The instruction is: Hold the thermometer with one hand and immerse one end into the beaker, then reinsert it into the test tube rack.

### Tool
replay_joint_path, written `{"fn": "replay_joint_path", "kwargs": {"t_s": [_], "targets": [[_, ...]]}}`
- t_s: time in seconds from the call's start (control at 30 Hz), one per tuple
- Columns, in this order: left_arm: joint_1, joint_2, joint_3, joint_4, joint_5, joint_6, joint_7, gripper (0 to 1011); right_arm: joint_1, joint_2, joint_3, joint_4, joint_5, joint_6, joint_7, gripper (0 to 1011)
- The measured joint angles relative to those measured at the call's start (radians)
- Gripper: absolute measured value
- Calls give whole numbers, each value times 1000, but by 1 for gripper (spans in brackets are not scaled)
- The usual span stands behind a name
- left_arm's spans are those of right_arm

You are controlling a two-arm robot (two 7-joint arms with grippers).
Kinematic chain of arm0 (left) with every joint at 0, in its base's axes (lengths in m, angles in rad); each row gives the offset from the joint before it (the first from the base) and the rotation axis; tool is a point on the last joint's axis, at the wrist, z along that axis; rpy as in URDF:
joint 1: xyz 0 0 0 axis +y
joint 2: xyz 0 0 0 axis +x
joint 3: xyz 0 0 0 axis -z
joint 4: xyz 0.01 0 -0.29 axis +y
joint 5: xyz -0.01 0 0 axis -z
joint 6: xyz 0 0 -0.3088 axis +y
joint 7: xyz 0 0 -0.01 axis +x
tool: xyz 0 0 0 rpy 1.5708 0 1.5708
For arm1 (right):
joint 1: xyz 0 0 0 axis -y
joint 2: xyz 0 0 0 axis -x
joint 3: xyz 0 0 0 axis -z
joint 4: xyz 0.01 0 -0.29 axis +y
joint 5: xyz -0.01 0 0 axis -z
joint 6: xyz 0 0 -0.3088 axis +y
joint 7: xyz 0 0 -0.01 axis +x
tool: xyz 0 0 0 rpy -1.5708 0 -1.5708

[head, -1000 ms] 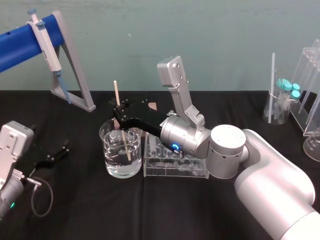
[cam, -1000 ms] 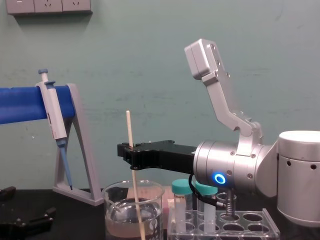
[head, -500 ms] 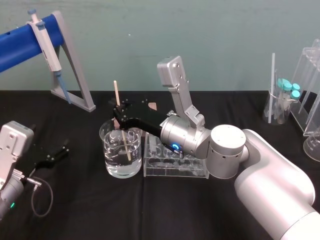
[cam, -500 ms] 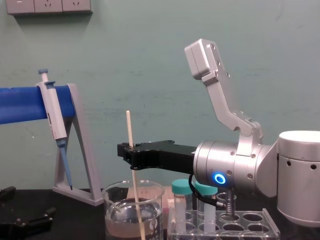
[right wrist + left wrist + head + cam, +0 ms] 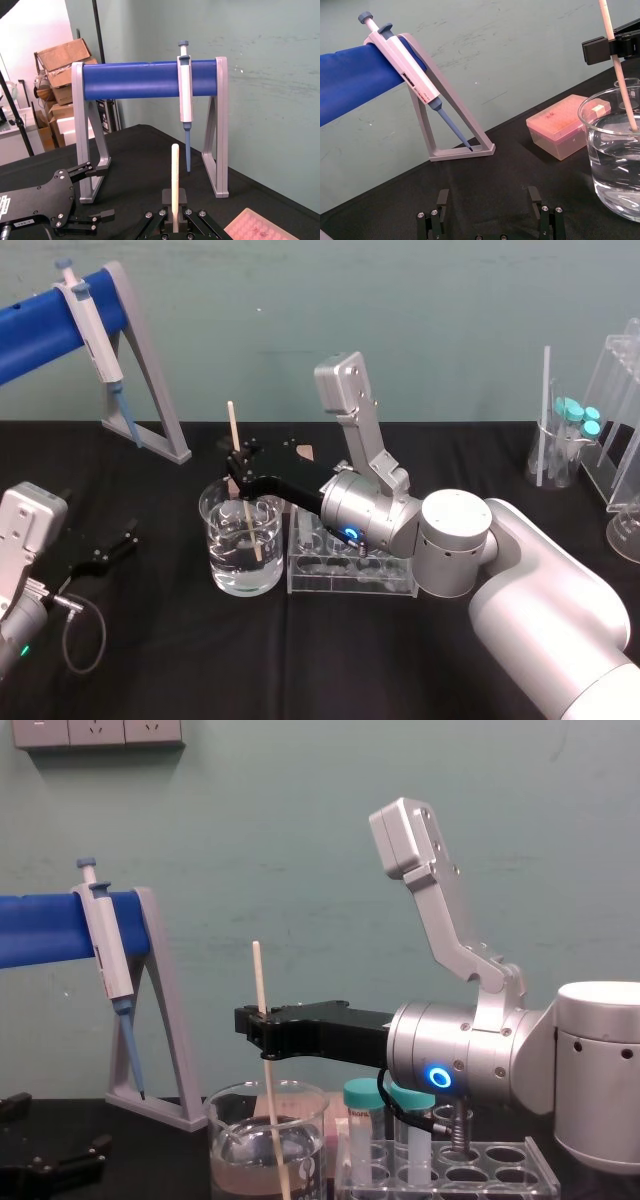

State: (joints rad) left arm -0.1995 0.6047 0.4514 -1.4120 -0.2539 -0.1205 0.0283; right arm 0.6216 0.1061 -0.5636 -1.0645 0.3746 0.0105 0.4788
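A black counter (image 5: 180, 660) carries the beaker (image 5: 241, 565). The test tube rack (image 5: 350, 578) sits just right of the beaker, a pink box (image 5: 560, 125) behind it, the pipette stand (image 5: 150, 400) behind-left, and a flask (image 5: 547, 472) well off right.

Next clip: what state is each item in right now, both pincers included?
beaker: upright, partly filled with liquid.
thermometer: near upright, lower end in the liquid.
right pincer: shut on the thermometer above the beaker.
left pincer: open, empty, low at the left.
test tube rack: beside the beaker, capped tubes standing in it.
pipette: hanging on its stand.
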Motion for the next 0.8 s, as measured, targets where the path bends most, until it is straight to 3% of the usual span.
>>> {"fn": "replay_joint_path", "kwargs": {"t_s": [0.8], "targets": [[0, 0, 0, 0, 0, 0, 0, 1004, 0, 0, 0, 0, 0, 0, 0, 48]]}}
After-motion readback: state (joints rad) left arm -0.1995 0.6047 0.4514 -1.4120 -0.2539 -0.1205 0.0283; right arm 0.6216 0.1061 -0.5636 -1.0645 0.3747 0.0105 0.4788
